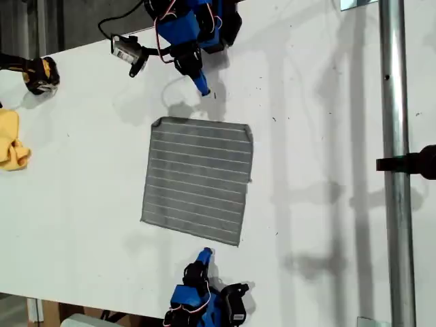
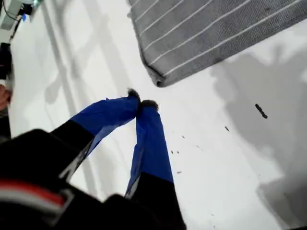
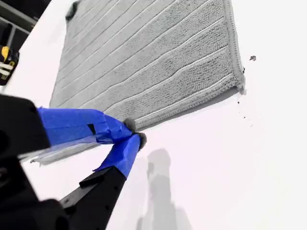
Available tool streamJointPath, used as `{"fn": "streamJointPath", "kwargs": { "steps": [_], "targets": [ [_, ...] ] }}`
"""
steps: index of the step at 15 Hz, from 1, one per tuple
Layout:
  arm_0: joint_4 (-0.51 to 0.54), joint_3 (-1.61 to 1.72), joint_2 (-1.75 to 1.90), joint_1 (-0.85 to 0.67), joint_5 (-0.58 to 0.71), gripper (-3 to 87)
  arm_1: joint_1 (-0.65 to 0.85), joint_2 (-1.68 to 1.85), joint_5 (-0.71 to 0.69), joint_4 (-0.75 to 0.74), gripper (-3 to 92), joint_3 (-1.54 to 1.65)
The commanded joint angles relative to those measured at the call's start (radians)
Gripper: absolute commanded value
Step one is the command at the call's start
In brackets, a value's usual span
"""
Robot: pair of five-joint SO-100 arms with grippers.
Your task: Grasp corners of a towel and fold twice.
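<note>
The grey towel [image 1: 197, 180] with thin white stripes lies flat on the white table, mid-scene in the exterior view. My first gripper [image 1: 203, 90] is shut and empty, hovering just beyond the towel's far edge. In the first wrist view its taped tips [image 2: 142, 103] meet a short way from a curled towel corner [image 2: 158, 81]. My second gripper [image 1: 204, 254] is also shut and empty, just off the towel's near edge. The second wrist view shows its tips [image 3: 134, 133] beside that edge of the towel [image 3: 153, 57], with a corner [image 3: 239, 86] off to one side.
A small yellow cloth [image 1: 10, 143] and a yellow-and-black tool [image 1: 41, 73] lie at the exterior view's left. A metal pole [image 1: 395, 204] with a black clamp [image 1: 409, 163] runs down the exterior view's right. The table edge [image 1: 82, 305] runs along the bottom.
</note>
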Motion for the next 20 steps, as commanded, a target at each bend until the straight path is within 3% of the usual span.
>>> {"fn": "streamJointPath", "kwargs": {
  "steps": [1, 10, 18, 19, 20],
  "targets": [
    [0.005, 0.005, 0.005, -0.018, -0.009, -1.1, -0.029, -0.138, -0.101, -0.026, -0.2, -0.169],
    [0.005, 0.005, 0.005, -0.012, -0.028, -1.3, -0.118, -0.851, -0.477, 0.074, -0.2, -0.798],
    [0.005, 0.005, 0.005, -0.017, -0.032, -1.3, -0.143, -1.0, -0.52, 0.124, -0.2, -0.928],
    [0.005, 0.005, 0.005, -0.017, -0.034, -1.3, -0.149, -0.996, -0.526, 0.123, 4.0, -0.923],
    [0.005, 0.005, 0.005, -0.017, -0.034, -1.3, -0.164, -1.005, -0.532, 0.126, 15.4, -0.931]
  ]
}}
